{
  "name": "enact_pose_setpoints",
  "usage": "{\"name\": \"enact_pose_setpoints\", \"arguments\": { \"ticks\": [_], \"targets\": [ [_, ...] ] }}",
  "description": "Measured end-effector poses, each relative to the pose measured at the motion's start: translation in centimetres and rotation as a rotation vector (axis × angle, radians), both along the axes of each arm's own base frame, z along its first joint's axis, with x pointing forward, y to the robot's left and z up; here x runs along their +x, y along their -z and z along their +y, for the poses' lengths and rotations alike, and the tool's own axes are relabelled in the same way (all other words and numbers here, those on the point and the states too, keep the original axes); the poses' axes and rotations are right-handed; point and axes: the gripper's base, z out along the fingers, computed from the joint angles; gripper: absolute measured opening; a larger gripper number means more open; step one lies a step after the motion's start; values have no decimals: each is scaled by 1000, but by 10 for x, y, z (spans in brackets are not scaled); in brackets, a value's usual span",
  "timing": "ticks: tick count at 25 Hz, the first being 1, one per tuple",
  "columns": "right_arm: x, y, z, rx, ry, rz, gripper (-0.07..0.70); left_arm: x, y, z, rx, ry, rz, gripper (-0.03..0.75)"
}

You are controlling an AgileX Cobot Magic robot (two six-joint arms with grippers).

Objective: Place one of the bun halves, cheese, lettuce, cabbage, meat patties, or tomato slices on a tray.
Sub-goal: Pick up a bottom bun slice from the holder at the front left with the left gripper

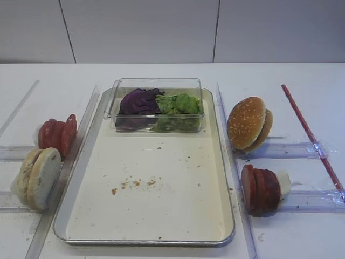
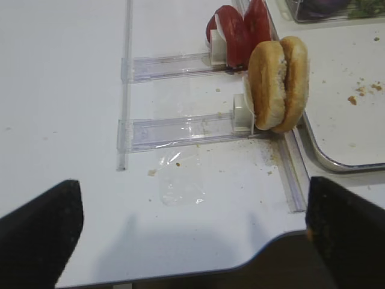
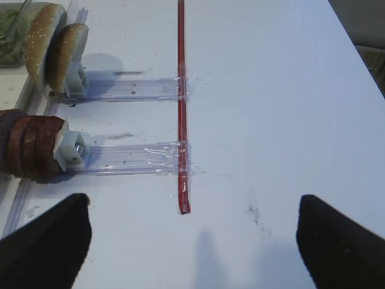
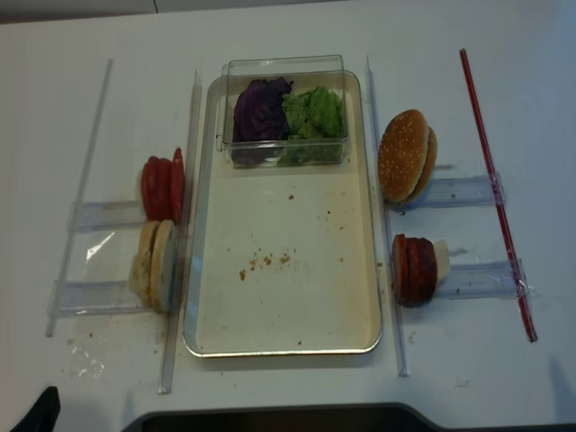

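While the tray (image 1: 178, 178) lies flat at the middle of the white table (image 1: 161, 73), its cream inside holds only scattered crumbs (image 1: 135, 183) and, at its far end, a clear plastic box (image 1: 156, 104). Inside that box the purple cabbage (image 1: 139, 101) sits on the tray's left half and the green lettuce (image 1: 179, 103) touches it on the right. Just off the tray's left rim the bun halves (image 1: 39, 178) stand on edge against a clear plastic rail (image 2: 180, 129), with the tomato slices (image 1: 58, 135) upright on a second rail further back. Off the tray's right rim the meat patties (image 1: 260, 189) stand on edge (pressed against a small white block), and the sesame bun (image 1: 248, 123) leans on its own rail behind them. A red rod (image 1: 310, 135) lies well to the right of the tray, taped across both right rails. Pale wall panels rise behind the table.

The wrist views show the pincers. The left gripper (image 2: 192, 232) hangs spread wide and grasps nothing, on the near left of the tray, facing the bun halves. The right gripper (image 3: 192, 241) is likewise parted and unladen, on the tray's near right, above bare table beside the rod's end. The steeper overhead view shows a dark edge (image 4: 270, 418) at the near side of the table.
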Motion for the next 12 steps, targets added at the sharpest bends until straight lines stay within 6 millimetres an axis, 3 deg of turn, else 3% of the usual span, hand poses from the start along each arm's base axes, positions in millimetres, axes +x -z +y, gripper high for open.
{"name": "enact_pose_setpoints", "arguments": {
  "ticks": [12],
  "targets": [
    [0, 0, 0, 0, 0, 0, 692, 0, 0, 0, -13, -9, 0, 692]
  ]
}}
